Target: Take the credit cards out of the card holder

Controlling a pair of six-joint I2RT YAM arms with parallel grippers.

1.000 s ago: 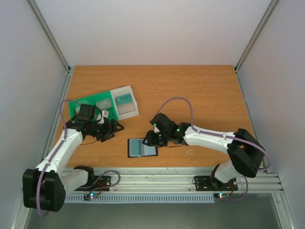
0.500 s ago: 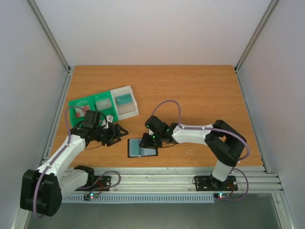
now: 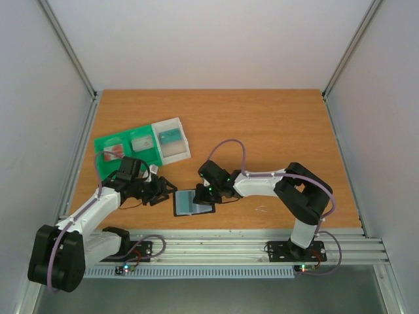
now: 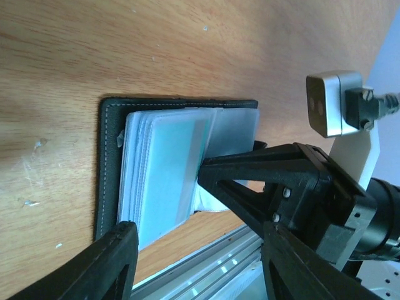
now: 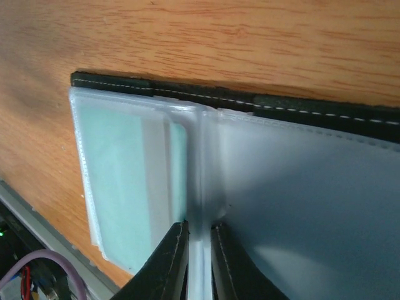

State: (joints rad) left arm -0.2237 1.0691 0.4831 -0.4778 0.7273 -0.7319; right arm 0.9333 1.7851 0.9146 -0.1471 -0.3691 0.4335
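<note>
Pinching the card holder [image 5: 300, 181], visible only wrist-side, right claw [image 5: 199, 228] clenches; left claw [image 4: 197, 234] gapes.

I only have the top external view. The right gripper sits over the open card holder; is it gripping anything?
Observer: Yes, the right gripper pinches the fold of the clear sleeve at the middle of the card holder.
Reviewer: Any card inside?
Observer: A teal card sits in the sleeve beside that fold.
Reviewer: And the left gripper?
Observer: Open, fingers spread at one end of the holder.
</note>
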